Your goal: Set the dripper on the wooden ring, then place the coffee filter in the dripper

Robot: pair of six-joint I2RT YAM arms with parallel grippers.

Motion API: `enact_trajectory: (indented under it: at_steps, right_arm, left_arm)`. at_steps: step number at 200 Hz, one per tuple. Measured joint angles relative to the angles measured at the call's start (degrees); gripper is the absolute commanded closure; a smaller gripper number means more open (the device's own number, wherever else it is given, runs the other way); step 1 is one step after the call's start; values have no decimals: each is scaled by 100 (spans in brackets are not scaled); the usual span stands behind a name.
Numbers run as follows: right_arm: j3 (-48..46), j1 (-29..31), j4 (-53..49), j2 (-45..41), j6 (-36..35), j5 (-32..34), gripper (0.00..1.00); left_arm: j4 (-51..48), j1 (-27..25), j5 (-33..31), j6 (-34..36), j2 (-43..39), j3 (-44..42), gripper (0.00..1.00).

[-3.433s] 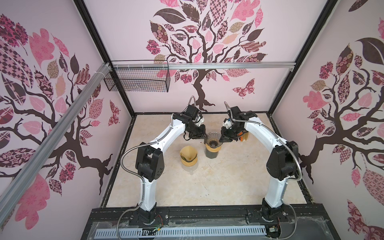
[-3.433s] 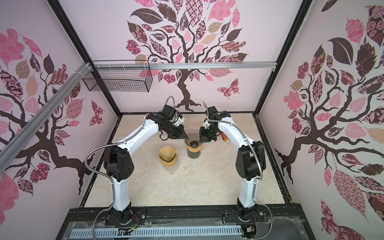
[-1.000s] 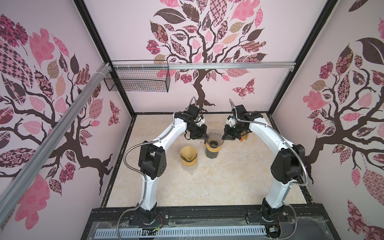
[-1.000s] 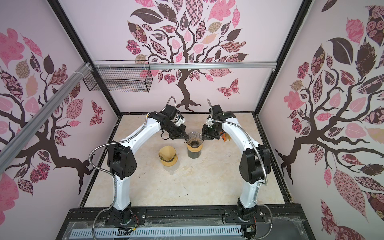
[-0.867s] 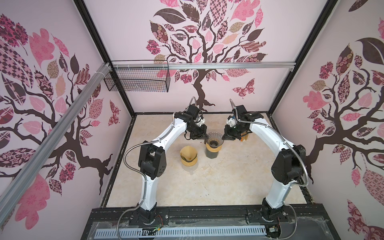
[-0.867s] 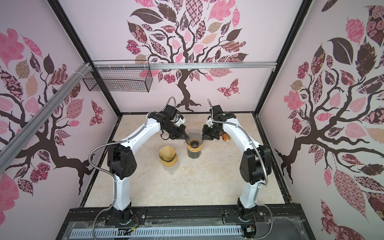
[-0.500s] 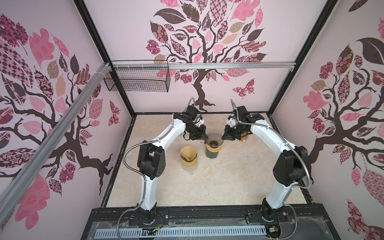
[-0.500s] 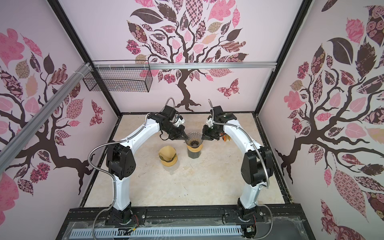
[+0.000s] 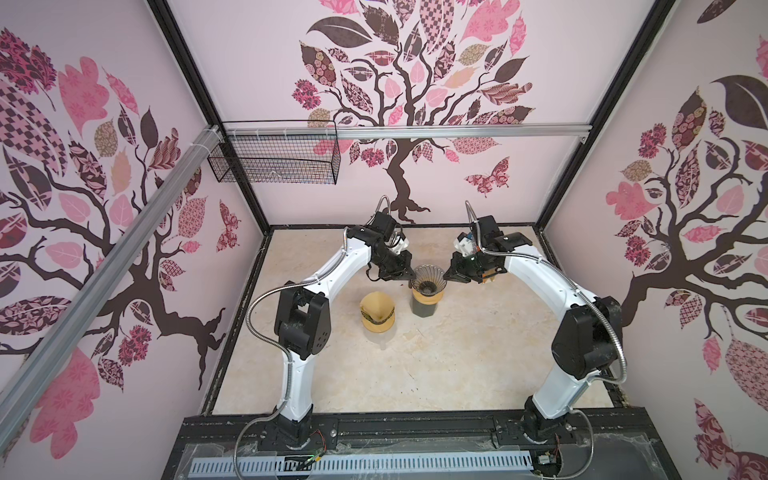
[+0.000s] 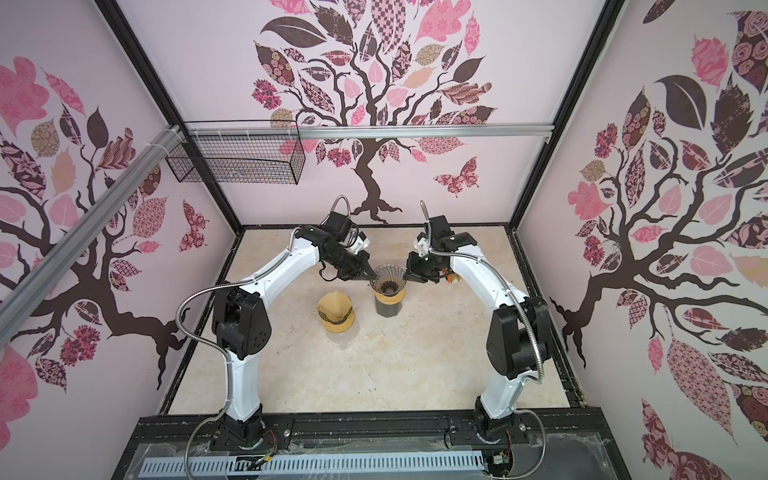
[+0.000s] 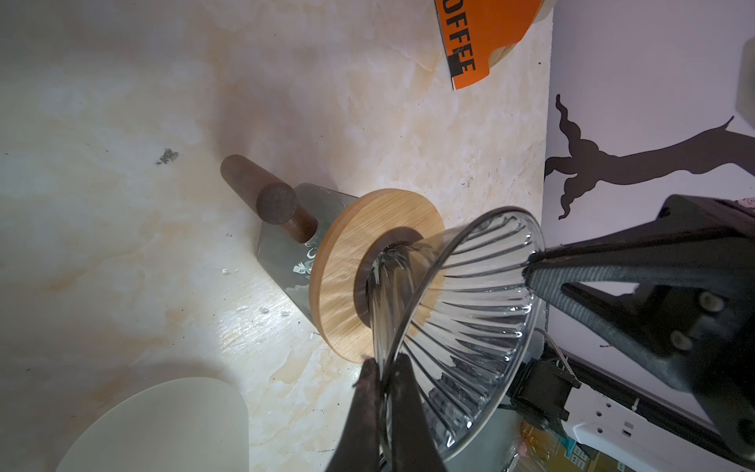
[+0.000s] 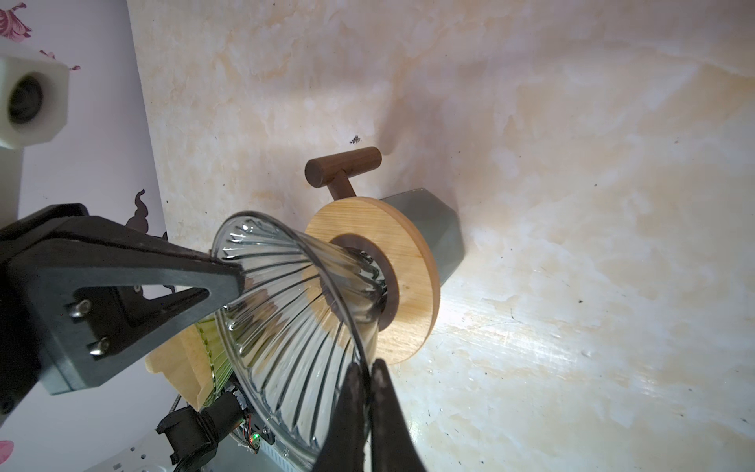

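Coffee filter (image 9: 376, 302), a tan paper cone, sits on a round pale-wood stand (image 9: 378, 328) on the beige marbled tabletop (image 9: 415, 374). In both top views it lies to the left of the dripper and slightly nearer the arm bases, near it but not touching.

The dripper (image 9: 428, 276) is a clear ribbed glass cone standing upright with its mouth up. Its neck passes through a round light-wood collar (image 11: 347, 282) that rests on a grey faceted pot (image 9: 424, 308) with a dark wooden T-shaped handle (image 11: 269, 196). The coffee filter is outside the dripper, and neither gripper touches it.

The left gripper (image 9: 409, 276) reaches the glass rim from the left and the right gripper (image 9: 446, 275) from the right, on opposite sides. The left wrist view shows the left gripper's two black fingers (image 11: 402, 392) pressed together on the rim, one inside the cone and one outside. The right wrist view shows the right gripper's fingers (image 12: 384, 392) pinching the rim in the same way.

An orange item lettered "OFFEE" (image 11: 478, 36) lies on the tabletop beyond the pot, partly under the right arm in a top view. A black wire basket (image 9: 274, 160) hangs from the rail on the back wall, well apart from everything on the table.
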Motion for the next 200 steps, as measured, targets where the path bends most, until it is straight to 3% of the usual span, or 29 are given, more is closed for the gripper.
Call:
enact_trajectory:
  at_steps: [107,200]
  right_arm:
    - [-726,-48,745,-330,72,-111,100]
    - [-459,-48,466,-221,101,-83,100]
  left_arm:
    - [105,-9,42,-9,-17,-114,98]
    - [4,7,166,-168,15,-28,97]
